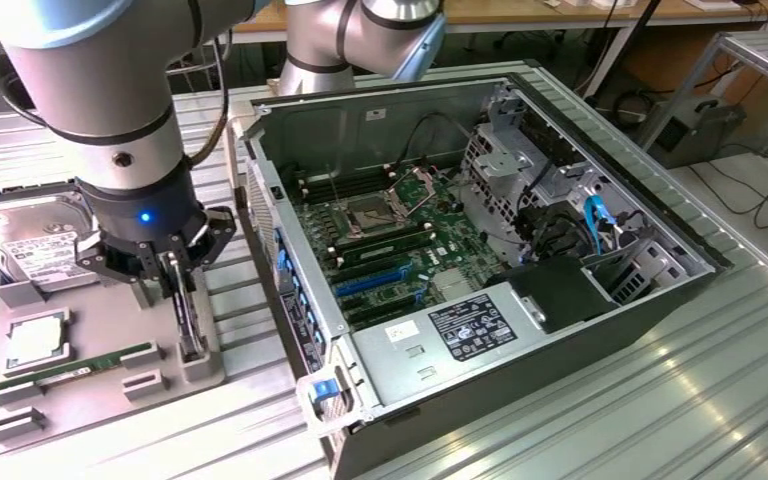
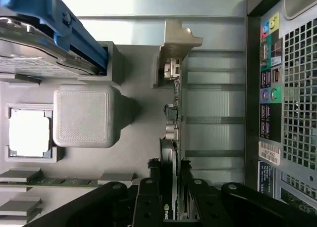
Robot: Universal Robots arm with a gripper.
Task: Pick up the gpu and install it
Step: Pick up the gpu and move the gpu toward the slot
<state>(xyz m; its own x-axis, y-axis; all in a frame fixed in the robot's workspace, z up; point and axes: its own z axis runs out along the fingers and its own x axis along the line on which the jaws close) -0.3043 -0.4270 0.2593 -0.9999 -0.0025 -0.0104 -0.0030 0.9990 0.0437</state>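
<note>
The gripper (image 2: pixel 169 173) is seen clamped on the gpu (image 2: pixel 174 113). Its fingers (image 2: pixel 148 202) are set against both faces of the card, and no gap btwn finger and card can be made out in the wrist view.

The gpu is stood on edge in a slot of the grey tray (image 1: pixel 104 308), along the tray edge nearest the PC case (image 1: pixel 267 190), w/ the silver bracket (image 2: pixel 177 39) at the card end farthest from the fingers. On the same tray a hard drive (image 1: pixel 40 245) is held at a corner away from the case. A CPU (image 1: pixel 35 340) is laid near that far edge, and a RAM stick (image 1: pixel 77 367) is laid across the tray, its holder reaching close to the fingers.

The step in hand is judged to be the pick: the grasp is made and the card appears seated in its slot. For a good pick:
- The grip should be kept square on both faces.
- The card should be kept upright and in line w/ the slot walls so it isn't bound.
- Pressure should be kept off the small parts along the board edge.
- The grip looks off-centre, so droop at the bracket end should be watched.

Hidden or unclear:
- The card's lower edge w/ connector is sunk in the slot.
- Pad contact is covered by the fingers.
- The card's near end is cut off at the wrist view's edge.
- The cooler face is seen edge-on only
</note>
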